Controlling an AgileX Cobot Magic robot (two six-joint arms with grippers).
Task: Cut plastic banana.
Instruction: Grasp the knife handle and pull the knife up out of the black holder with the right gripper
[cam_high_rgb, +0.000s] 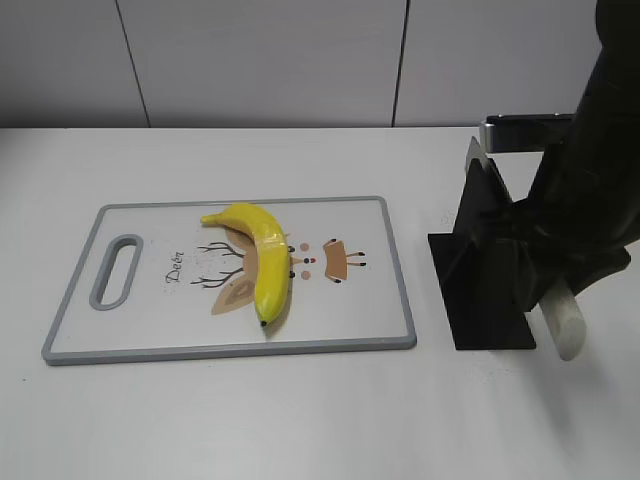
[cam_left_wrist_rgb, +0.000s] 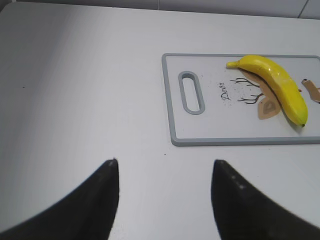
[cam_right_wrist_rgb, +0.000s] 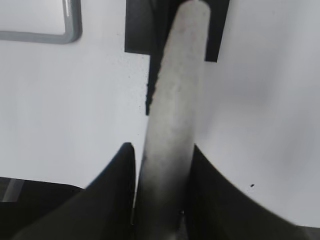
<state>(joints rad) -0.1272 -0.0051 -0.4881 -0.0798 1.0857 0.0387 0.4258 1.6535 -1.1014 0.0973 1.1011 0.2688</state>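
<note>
Gripping the knife handle (cam_right_wrist_rgb: 170, 125) at the stand (cam_high_rgb: 480, 290), right jaws clenched; plastic banana (cam_high_rgb: 262, 262) awaits at nine o'clock, left jaws released.

Glossy yellow plastic banana (cam_high_rgb: 262, 262) lies whole, curved, on the cutting board (cam_high_rgb: 150, 335).

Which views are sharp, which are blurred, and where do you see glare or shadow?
Exterior view: sharp; glare streaks on the plastic banana, soft shadow beside the black stand. Left wrist view: cutting board crisp, the open left tool dark and soft-edged. Right wrist view: the pale handle between the right tool is close and blurred.
</note>
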